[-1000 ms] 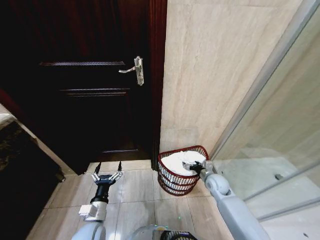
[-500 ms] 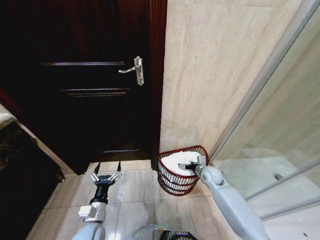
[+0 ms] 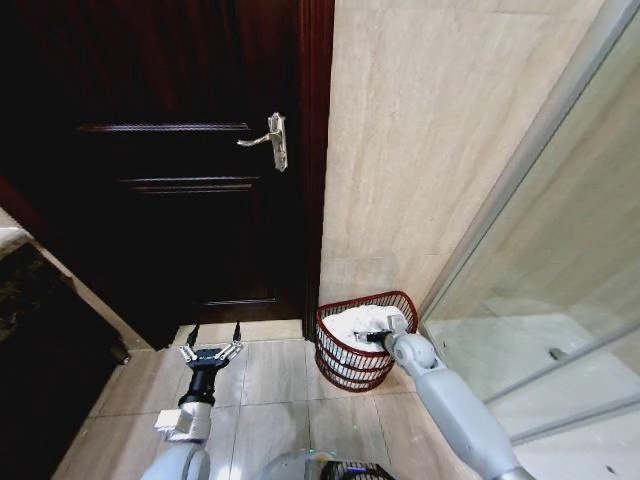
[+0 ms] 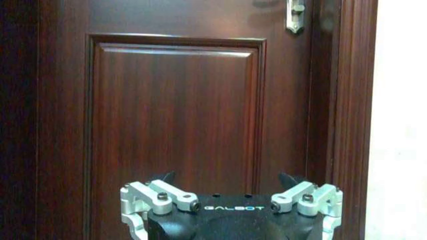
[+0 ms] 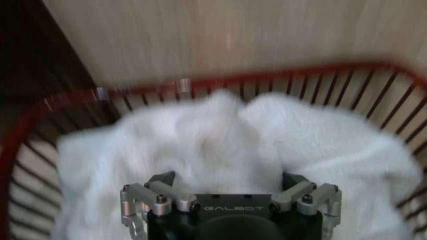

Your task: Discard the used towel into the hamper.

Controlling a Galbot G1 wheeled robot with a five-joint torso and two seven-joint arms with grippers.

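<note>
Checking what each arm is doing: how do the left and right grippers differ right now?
The left gripper hangs over the floor tiles facing the dark door; the right gripper is over the hamper. The left has nothing between its fingers; the right sits just above the white towel. Both are open.

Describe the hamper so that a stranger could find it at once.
Start at the dark wooden door and go to the beige tiled wall beside it. On the floor there stands the small round reddish-brown wire hamper, holding a white fluffy towel.
</note>
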